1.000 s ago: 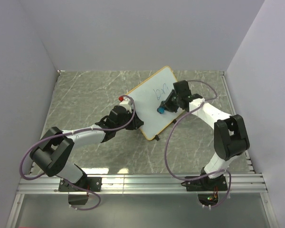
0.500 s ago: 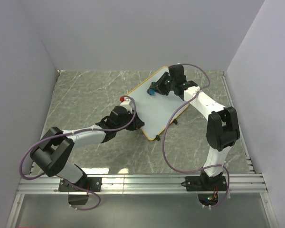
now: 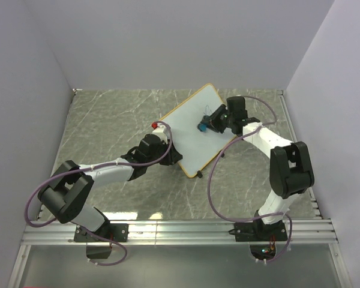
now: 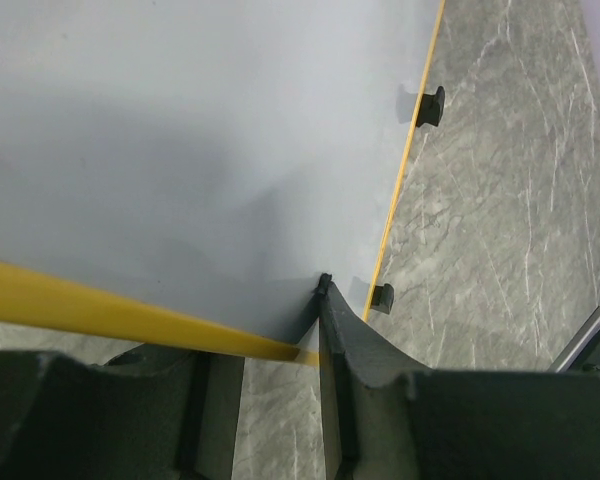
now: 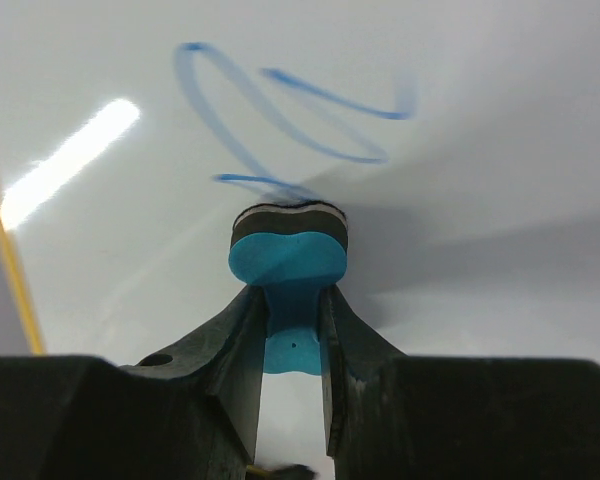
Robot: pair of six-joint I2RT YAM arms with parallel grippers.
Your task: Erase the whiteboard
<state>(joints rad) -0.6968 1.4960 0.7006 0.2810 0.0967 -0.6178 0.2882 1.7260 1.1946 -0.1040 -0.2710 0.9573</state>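
The left claw [image 4: 280,350] is cut off at the bottom of its wrist view. The yellow edge of the whiteboard [image 3: 189,138] crosses the gap between its fingers, 1 finger over the board and 1 under it. Whether they pinch it cannot be told. A small red item [image 3: 154,125] beside this claw is too small to identify.

The board lies slantwise at the middle of a grey marbled tabletop [image 3: 108,120], with 2 black feet [image 4: 430,105] jutting from 1 side. Pale lilac walls [image 3: 168,42] enclose the tabletop on 3 sides.

The right claw [image 5: 290,300] is clamped on the stem of a blue eraser [image 5: 288,250], whose pad is pressed to the board just below a looped blue scribble [image 5: 280,120].

Half a second ago the eraser sat at the board's far edge; it is now back near the middle. Less writing shows than 1 second ago. The board and left arm have not shifted.
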